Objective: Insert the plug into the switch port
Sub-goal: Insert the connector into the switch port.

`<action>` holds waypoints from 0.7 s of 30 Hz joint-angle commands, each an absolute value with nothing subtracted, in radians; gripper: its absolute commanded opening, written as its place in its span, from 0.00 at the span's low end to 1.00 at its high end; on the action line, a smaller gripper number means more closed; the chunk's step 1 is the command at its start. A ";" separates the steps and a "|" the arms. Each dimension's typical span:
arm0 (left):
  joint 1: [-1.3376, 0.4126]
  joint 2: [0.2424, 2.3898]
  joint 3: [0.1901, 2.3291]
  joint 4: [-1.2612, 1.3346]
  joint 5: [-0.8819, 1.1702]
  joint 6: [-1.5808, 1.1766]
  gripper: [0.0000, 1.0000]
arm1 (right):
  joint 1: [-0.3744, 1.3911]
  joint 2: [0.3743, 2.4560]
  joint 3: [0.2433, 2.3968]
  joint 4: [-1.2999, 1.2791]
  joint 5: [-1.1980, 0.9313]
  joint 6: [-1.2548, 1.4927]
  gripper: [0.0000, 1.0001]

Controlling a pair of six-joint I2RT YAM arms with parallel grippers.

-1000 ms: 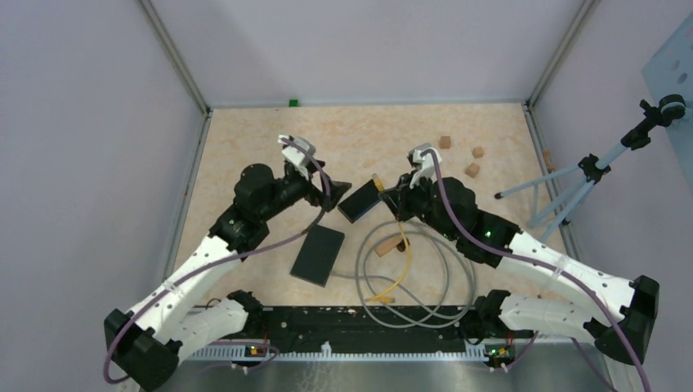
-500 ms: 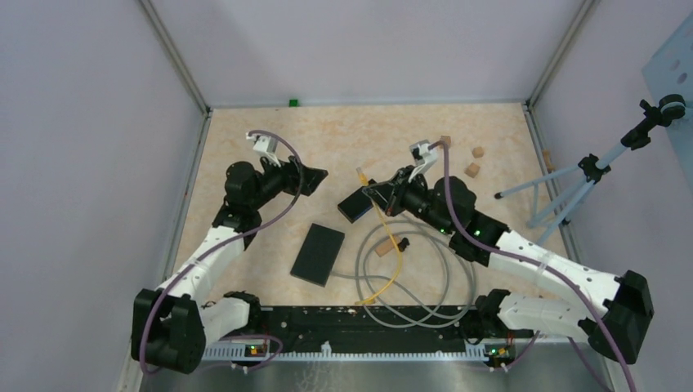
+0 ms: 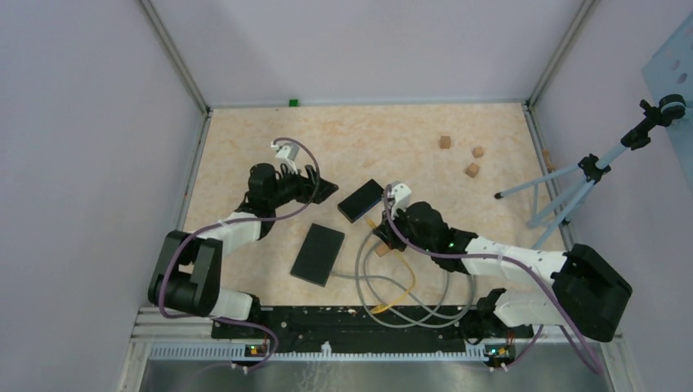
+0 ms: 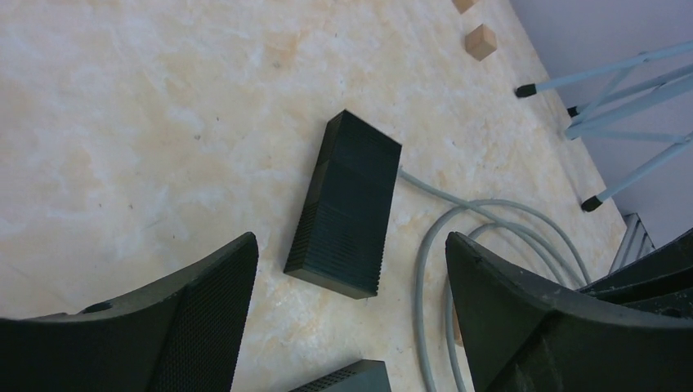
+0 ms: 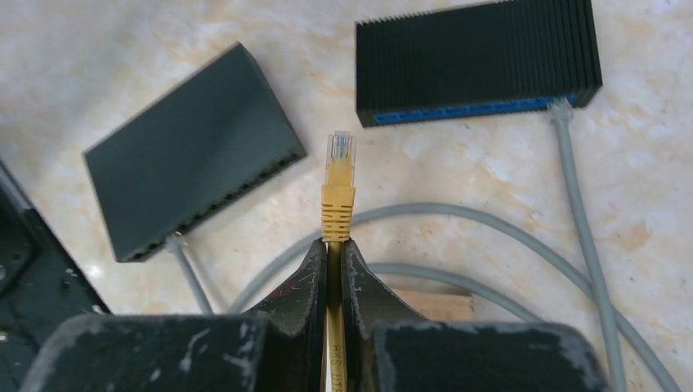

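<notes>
Down toward the switch (image 5: 478,61) comes my right pincer (image 5: 333,245), clamped on the cable (image 5: 333,351) behind the plug (image 5: 339,175); my left pincer (image 4: 350,245) gapes empty, so the plug is not yet in

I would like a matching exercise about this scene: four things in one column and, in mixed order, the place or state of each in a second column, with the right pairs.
Things:
1. plug
2. left gripper
3. wooden cubes
4. blue-faced switch

Places or states:
a. open, holding nothing
b. lying flat, with a gray cable in one port
c. yellow, sticking out of the shut right gripper
d. loose on the far right part of the table

Pairs: 1-c, 2-a, 3-d, 4-b
</notes>
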State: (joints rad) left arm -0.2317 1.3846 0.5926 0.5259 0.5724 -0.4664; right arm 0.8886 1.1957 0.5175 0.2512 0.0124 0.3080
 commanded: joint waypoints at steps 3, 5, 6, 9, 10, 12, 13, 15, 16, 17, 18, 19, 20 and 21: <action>-0.271 1.515 0.630 0.669 0.558 -0.434 0.88 | 0.882 1.273 0.588 0.146 0.168 0.214 0.00; -0.275 1.569 0.664 0.656 0.550 -0.427 0.88 | 0.882 1.320 0.604 0.154 0.199 0.194 0.00; -0.274 1.593 0.685 0.649 0.551 -0.425 0.88 | 0.882 1.342 0.616 0.161 0.207 0.180 0.00; -0.283 1.650 0.738 0.640 0.567 -0.397 0.86 | 0.882 1.407 0.664 0.172 0.224 0.129 0.00; -0.289 1.665 0.751 0.639 0.568 -0.380 0.86 | 0.882 1.429 0.678 0.178 0.228 0.116 0.00; -0.306 1.693 0.766 0.647 0.564 -0.344 0.85 | 0.881 1.466 0.700 0.187 0.235 0.096 0.00; -0.311 1.706 0.767 0.659 0.562 -0.329 0.84 | 0.879 1.485 0.715 0.184 0.240 0.089 0.00; -0.317 1.734 0.758 0.693 0.568 -0.315 0.84 | 0.871 1.514 0.744 0.166 0.240 0.085 0.00; -0.320 1.740 0.752 0.708 0.569 -0.314 0.82 | 0.865 1.523 0.757 0.157 0.231 0.084 0.00; -0.322 1.751 0.745 0.724 0.567 -0.314 0.81 | 0.857 1.528 0.765 0.157 0.219 0.083 0.00; -0.325 1.759 0.735 0.737 0.560 -0.321 0.79 | 0.845 1.532 0.772 0.158 0.201 0.086 0.00; -0.328 1.767 0.727 0.754 0.555 -0.329 0.79 | 0.828 1.535 0.776 0.162 0.178 0.091 0.00; -0.330 1.774 0.715 0.777 0.554 -0.336 0.79 | 0.812 1.543 0.780 0.172 0.155 0.094 0.00; -0.332 1.780 0.704 0.801 0.552 -0.339 0.79 | 0.795 1.550 0.783 0.180 0.129 0.093 0.00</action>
State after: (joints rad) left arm -0.3244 1.7557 0.7349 0.6651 0.5591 -0.3500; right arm 0.8536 1.5341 0.7319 0.1410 0.1925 0.1051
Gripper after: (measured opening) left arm 0.790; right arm 0.028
